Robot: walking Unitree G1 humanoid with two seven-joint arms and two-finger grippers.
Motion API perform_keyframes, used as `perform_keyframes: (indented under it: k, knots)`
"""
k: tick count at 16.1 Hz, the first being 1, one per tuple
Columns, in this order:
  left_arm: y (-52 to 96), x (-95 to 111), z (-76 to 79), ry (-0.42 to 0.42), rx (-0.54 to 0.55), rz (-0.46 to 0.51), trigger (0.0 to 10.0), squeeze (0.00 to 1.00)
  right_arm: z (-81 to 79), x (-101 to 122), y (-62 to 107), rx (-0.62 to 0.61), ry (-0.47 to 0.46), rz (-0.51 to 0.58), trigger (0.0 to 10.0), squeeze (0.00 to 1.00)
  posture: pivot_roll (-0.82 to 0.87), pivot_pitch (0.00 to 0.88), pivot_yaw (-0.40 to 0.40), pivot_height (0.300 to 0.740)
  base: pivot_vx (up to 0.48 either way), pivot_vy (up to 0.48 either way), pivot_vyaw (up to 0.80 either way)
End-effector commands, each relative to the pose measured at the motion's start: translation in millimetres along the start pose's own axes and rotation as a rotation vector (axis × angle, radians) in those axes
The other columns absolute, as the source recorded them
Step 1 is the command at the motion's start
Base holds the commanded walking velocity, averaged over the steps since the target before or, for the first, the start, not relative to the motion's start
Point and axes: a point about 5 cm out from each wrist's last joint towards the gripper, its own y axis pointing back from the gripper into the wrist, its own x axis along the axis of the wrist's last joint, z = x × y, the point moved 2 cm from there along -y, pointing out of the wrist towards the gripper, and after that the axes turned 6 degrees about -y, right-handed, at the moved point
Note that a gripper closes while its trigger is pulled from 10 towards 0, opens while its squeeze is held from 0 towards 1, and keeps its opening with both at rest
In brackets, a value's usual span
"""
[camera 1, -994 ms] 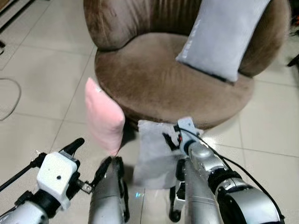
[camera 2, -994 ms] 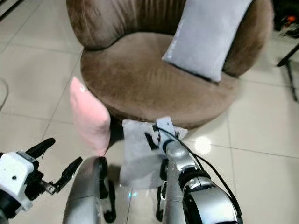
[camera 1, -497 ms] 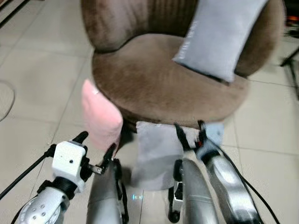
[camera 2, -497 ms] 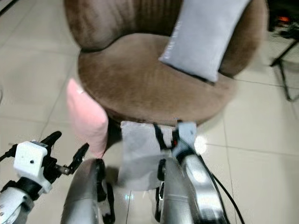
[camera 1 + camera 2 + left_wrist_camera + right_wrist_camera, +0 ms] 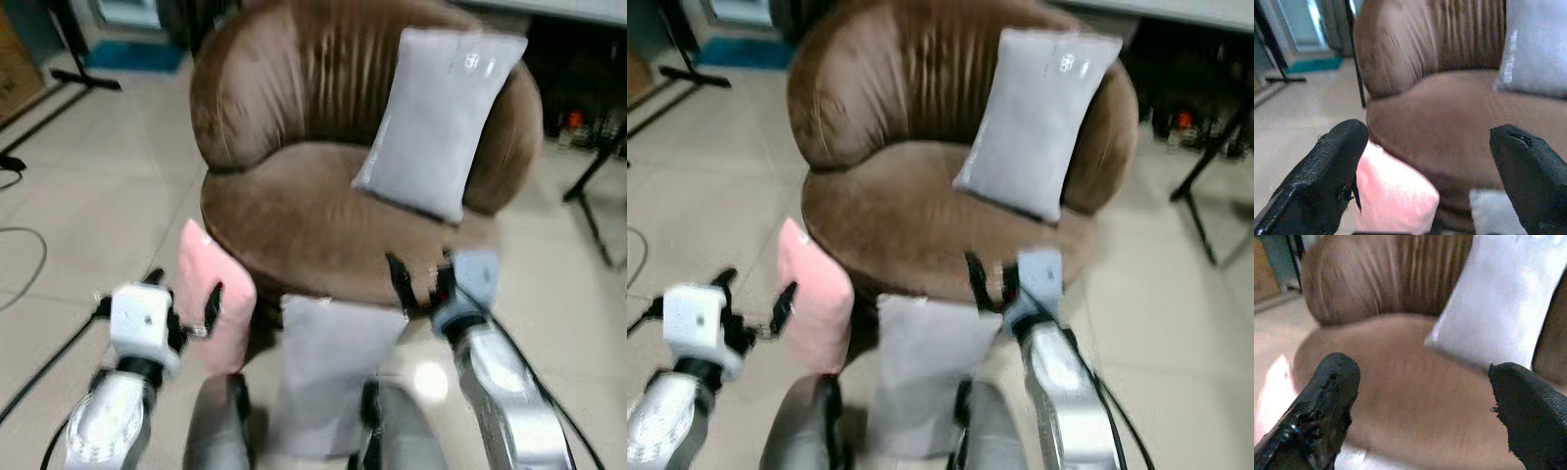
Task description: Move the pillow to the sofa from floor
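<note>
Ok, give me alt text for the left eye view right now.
Two pillows, a pink pillow and a grey pillow, lean against the front of a round brown sofa. Another grey cushion rests on its backrest. The left hand and right hand are raised, open and empty.

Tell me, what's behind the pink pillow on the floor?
The pink pillow leans against the brown sofa's base, beside a grey floor pillow. The floor right behind it is hidden.

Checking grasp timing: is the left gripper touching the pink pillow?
Cannot tell. In the left eye view the left gripper overlaps the pink pillow; the left wrist view shows open fingers, no plain contact or gap.
</note>
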Motion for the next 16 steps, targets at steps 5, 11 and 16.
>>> perform_keyframes:
  k: [5,11,16]
  knots:
    - [-13.7,4,-4.0,-0.029,0.03,0.039,10.0,0.0,-8.7,-13,-16.3,0.053,0.062,-0.084,10.0,0.0,0.09,0.0,-0.069,0.597,0.0,-0.461,0.16]
    - [-14.2,0,-8.1,-0.039,0.045,0.038,10.0,0.0,-24.0,-20,-20.7,0.128,0.07,-0.099,10.0,0.0,0.09,0.0,-0.065,0.597,0.0,-0.459,0.8]
    - [-17.3,1,-3.8,-0.044,0.02,0.043,10.0,0.0,-27.2,-39,-16.4,0.16,0.086,-0.171,10.0,0.0,0.09,0.0,-0.062,0.597,0.0,-0.092,0.16]
